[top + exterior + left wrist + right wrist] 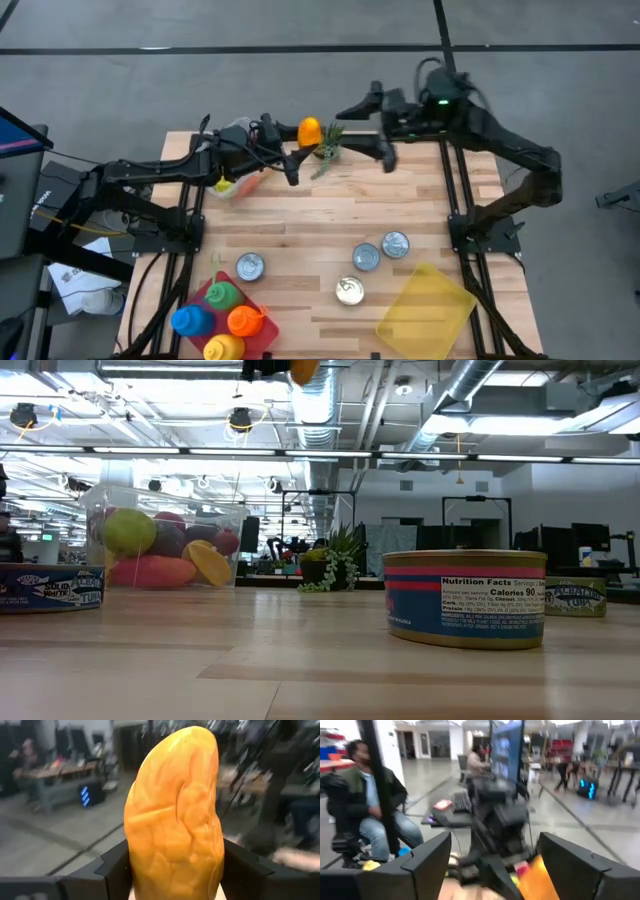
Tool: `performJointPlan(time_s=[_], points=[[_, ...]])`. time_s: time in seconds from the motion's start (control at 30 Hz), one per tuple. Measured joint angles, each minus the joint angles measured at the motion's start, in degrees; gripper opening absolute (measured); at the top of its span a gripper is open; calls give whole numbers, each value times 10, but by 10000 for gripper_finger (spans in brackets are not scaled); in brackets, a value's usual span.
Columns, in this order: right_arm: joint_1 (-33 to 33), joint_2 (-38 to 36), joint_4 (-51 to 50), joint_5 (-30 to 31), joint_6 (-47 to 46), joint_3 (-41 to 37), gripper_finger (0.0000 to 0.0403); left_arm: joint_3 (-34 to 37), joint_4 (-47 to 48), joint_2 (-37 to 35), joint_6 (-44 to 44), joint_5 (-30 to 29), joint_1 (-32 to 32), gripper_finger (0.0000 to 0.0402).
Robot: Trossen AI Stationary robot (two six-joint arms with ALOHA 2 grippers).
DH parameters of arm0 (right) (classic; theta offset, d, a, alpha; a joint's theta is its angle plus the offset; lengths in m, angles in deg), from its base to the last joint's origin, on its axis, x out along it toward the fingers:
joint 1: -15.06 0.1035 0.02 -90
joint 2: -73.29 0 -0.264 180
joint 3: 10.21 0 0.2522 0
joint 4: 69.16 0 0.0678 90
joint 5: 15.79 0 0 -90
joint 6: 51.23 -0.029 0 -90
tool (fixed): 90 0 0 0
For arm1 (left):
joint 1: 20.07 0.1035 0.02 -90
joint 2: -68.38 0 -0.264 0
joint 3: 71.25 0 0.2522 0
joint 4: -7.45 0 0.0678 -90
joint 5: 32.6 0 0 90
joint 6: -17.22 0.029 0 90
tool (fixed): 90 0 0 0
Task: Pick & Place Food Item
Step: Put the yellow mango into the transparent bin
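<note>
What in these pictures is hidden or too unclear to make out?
- Left end effector: in the left wrist view the mango covers where its fingers grip.
- Mango: in the low view the top edge cuts it off; only its tip shows.
- Fruit tub: in the high view the left arm covers most of it.
- Right end effector: the right wrist view is blurred; what lies beneath cannot be read.

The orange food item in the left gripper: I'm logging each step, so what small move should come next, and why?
Probably carry it toward the fruit tub: the left gripper grips the orange food item high above the far edge of the table, while the right gripper hovers nearby, open.
</note>
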Motion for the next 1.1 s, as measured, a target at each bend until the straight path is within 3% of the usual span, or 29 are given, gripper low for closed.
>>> performJointPlan(time_s=[0.17,0.37,0.63,0.9,1.1], points=[[14,-71,-18,6,21,0,294,1,148,-39,0,-36,48,237],[27,-123,-25,55,-48,0,294,1,322,-102,-1,-57,131,237],[50,-127,-74,66,-103,0,292,1,529,-102,-49,-51,237,240],[55,-92,-55,64,-95,0,292,14,563,-70,-61,3,253,245],[34,-90,-59,64,-95,0,292,14,568,-65,-96,9,253,271]])
